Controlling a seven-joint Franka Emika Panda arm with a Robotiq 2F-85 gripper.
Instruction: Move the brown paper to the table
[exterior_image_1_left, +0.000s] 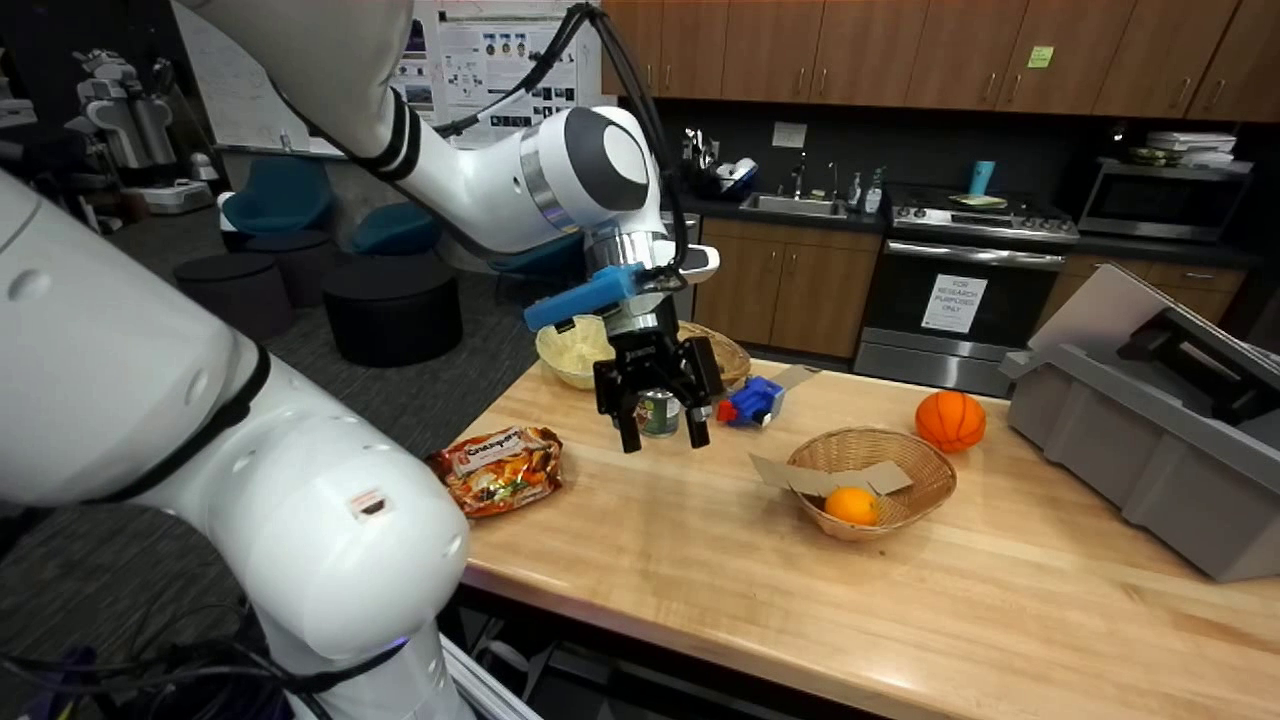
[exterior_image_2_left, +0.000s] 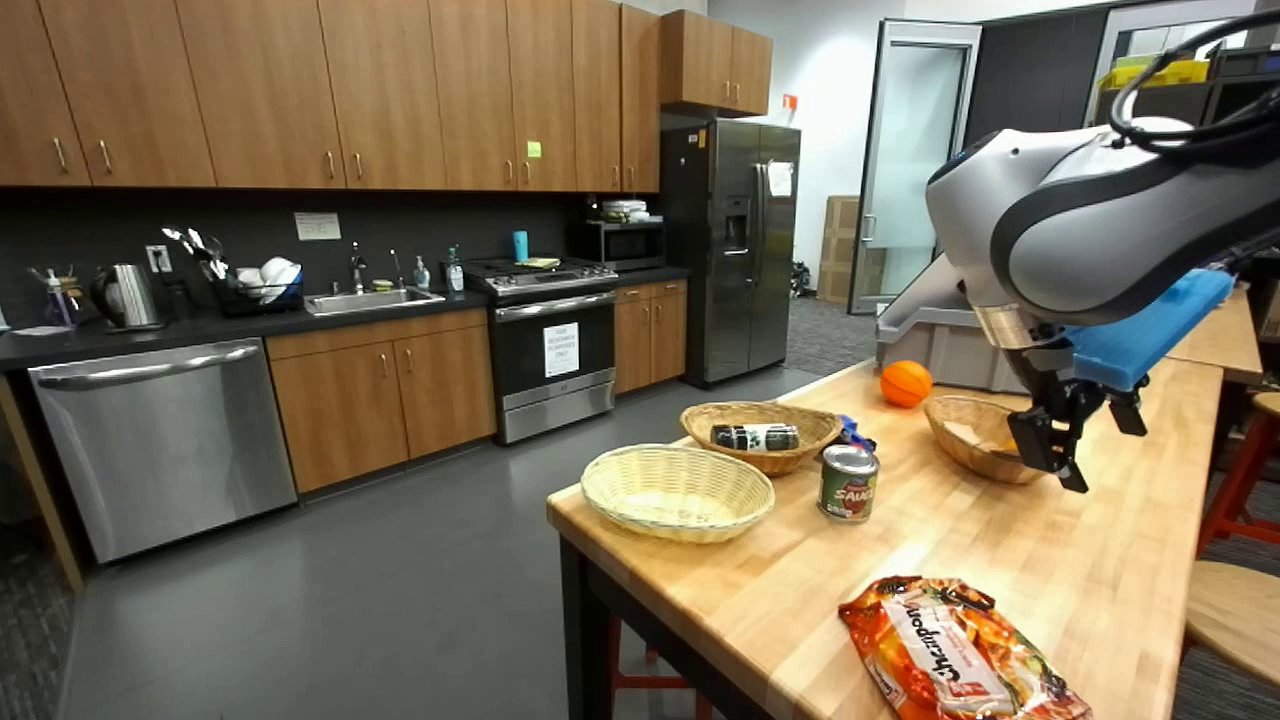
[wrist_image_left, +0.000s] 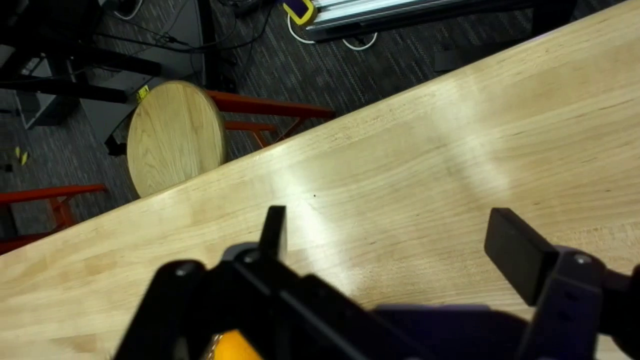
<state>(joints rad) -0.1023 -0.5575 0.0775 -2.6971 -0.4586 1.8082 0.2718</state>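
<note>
The brown paper (exterior_image_1_left: 815, 477) is a flat folded strip lying across a wicker basket (exterior_image_1_left: 935, 497). Its left end sticks out past the rim. A small part of it shows inside the basket (exterior_image_2_left: 958, 458) in an exterior view (exterior_image_2_left: 963, 432). An orange (exterior_image_1_left: 852, 506) sits beside the paper. The wooden table (exterior_image_1_left: 640, 560) carries the basket. My gripper (exterior_image_1_left: 664, 440) is open and empty above the table, apart from the basket and paper. In the wrist view the open jaws (wrist_image_left: 390, 225) have only bare tabletop between them. The paper is out of the wrist view; the orange (wrist_image_left: 234, 347) partly shows.
A noodle bag (exterior_image_1_left: 503, 468), a can (exterior_image_2_left: 849, 483), a pale basket (exterior_image_2_left: 680, 515), a wicker basket with a dark roll (exterior_image_2_left: 755, 437) and a blue toy (exterior_image_1_left: 752, 400) stand around. An orange ball (exterior_image_1_left: 950, 420) and a grey bin (exterior_image_1_left: 1130, 450) lie beyond the paper's basket.
</note>
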